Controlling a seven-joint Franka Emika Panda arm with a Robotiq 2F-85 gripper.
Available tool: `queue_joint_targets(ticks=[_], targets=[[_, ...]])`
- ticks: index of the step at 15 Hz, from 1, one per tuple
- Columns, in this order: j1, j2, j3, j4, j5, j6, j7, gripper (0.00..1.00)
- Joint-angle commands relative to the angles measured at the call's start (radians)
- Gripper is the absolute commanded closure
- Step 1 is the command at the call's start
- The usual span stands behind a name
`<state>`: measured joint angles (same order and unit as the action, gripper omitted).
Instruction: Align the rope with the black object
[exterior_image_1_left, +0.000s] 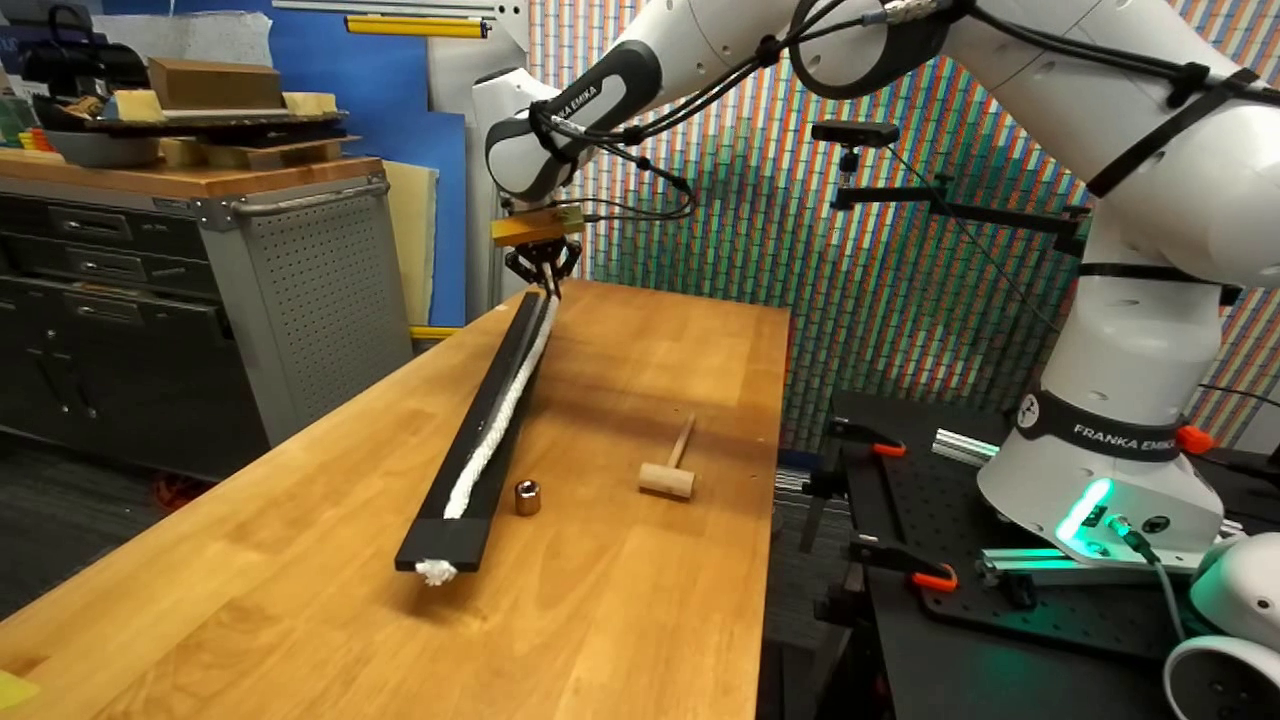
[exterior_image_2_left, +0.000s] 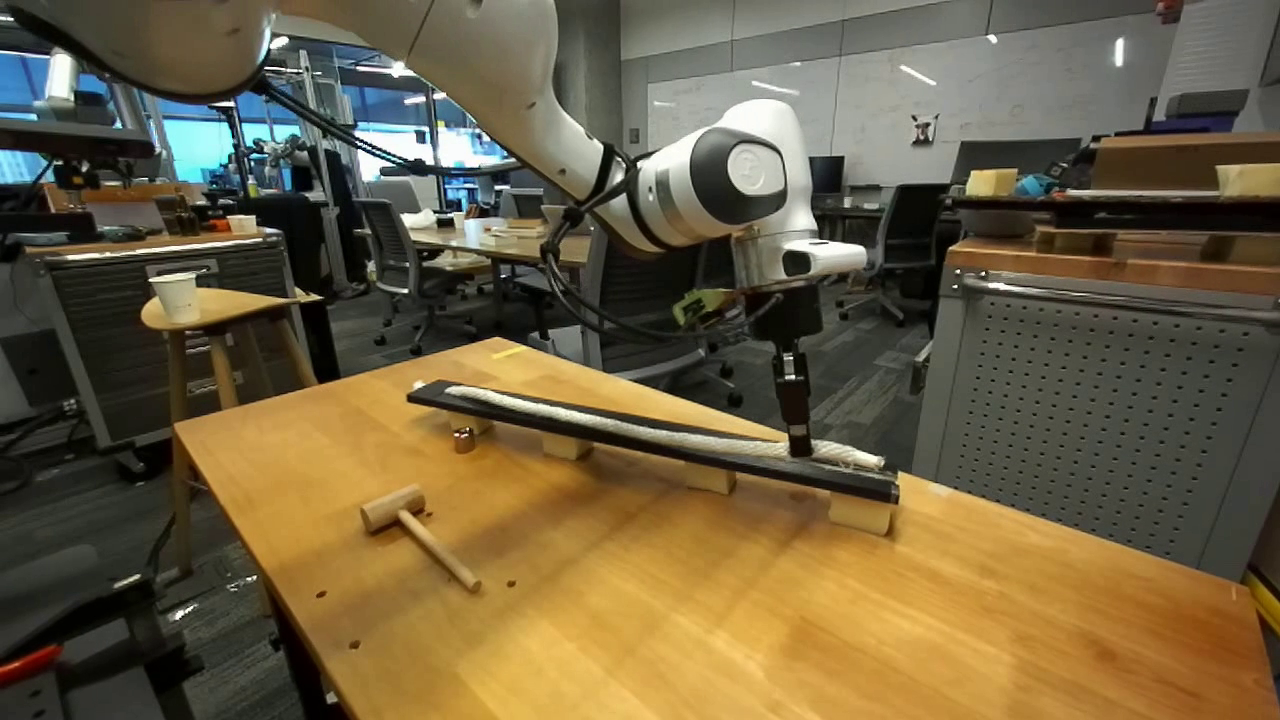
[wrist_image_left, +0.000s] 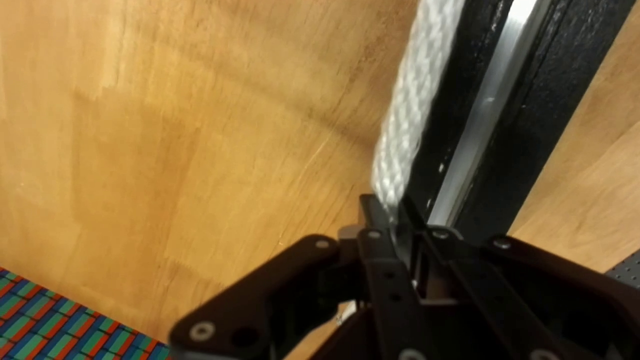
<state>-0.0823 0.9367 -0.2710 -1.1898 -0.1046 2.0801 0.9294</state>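
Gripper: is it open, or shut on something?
Shut: the gripper pinches the rope. In the wrist view, the rope narrows between the two fingertips, one against each side.

Black bar (exterior_image_1_left: 474, 431) rides on pale blocks (exterior_image_2_left: 567, 446), passable gaps (low ones) between them in an exterior view. Gripper (wrist_image_left: 390, 207), pinching the rope (wrist_image_left: 416, 102), obstructs any pass over the bar near one end. Free tabletop (exterior_image_1_left: 610, 570) between bar and mallet (exterior_image_1_left: 667, 480), save for a small coppery cylinder (exterior_image_1_left: 527, 497) just beside the bar.
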Motion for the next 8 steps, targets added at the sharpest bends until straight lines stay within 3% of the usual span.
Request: queue_joint_targets(ticks=[1,8], targets=[[0.003,0.063,-0.026,0.093,-0.024,0.006,0.040,0.97],[-0.006,0.102,-0.019,0.145,-0.013,0.025,0.080,0.97]])
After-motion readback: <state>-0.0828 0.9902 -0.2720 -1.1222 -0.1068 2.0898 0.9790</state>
